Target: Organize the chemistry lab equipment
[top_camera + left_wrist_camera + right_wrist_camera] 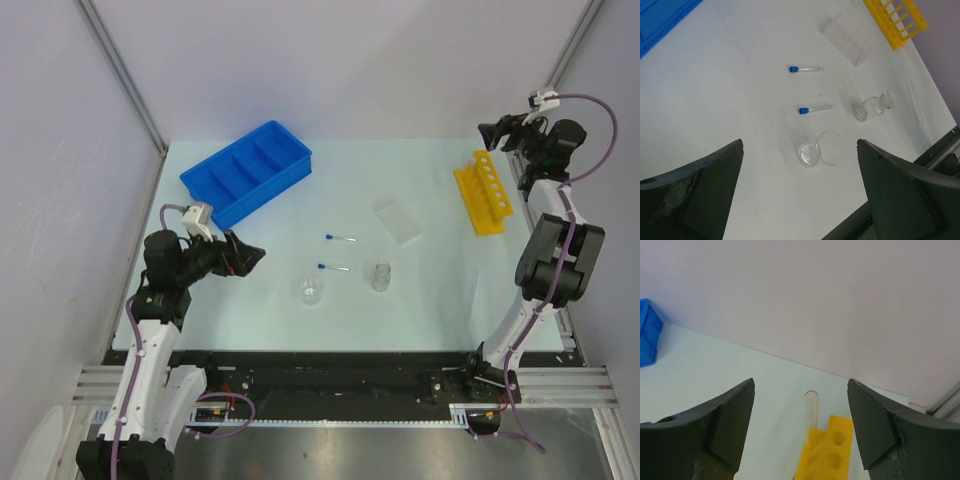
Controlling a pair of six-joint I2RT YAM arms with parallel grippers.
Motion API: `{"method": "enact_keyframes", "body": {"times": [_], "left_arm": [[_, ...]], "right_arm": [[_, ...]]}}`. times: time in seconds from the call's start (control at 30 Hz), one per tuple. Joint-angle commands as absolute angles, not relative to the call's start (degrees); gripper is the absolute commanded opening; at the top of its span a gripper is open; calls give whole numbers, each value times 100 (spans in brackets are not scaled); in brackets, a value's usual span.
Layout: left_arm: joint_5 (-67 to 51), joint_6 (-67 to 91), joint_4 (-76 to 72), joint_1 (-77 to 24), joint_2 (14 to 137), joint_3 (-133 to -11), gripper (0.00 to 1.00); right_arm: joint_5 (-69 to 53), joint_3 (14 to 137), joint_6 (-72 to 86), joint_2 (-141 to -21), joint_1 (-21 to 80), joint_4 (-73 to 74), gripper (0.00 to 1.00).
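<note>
Tube (811,415) stands upright in rack (830,450) at far right corner of table (430,310); right pincer (800,390) wide (empty). Withdraw straight upward, avoid brushing the tube.

Table (430,300) holds tray (246,171), rack (483,191), plate (398,220), tubes (340,238), beaker (311,291), vial (381,277).

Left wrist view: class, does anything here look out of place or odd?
Two thin blue-capped tubes lie flat and loose on the table, outside the blue tray and the yellow rack.
</note>
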State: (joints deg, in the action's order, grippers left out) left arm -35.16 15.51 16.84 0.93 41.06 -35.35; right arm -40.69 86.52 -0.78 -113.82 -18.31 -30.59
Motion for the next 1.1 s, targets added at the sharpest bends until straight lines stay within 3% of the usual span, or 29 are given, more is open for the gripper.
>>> {"method": "enact_keyframes", "body": {"times": [0.0, 0.17, 0.3, 0.43, 0.53, 0.87, 1.07], "left_arm": [[-3647, 1494, 1520, 141, 3833, -3595, 100], [-3875, 1547, 1512, 158, 3902, -3612, 100], [-4113, 1494, 1695, 158, 4139, -3709, 100], [-3841, 1432, 1907, 149, 4228, -3718, 100], [-3885, 1494, 1837, 141, 4228, -3639, 100], [-3902, 1608, 1758, 88, 4008, -3551, 100], [-3876, 1600, 1784, -104, 4087, -3551, 100]], "right_arm": [[-4543, 8447, -404, -10302, -2039, -2349, 81], [-5402, 8358, -1264, -9232, -2083, -136, 84], [-5792, 8350, -2886, -8511, -2013, 2078, 85], [-5538, 8332, -4214, -7946, -1855, 4537, 87], [-5090, 8271, -4578, -7700, -1732, 5498, 89], [-3262, 7471, -4702, -7778, -1609, 6451, 93], [-2357, 7339, -3860, -8374, -1231, 6293, 86]]}}
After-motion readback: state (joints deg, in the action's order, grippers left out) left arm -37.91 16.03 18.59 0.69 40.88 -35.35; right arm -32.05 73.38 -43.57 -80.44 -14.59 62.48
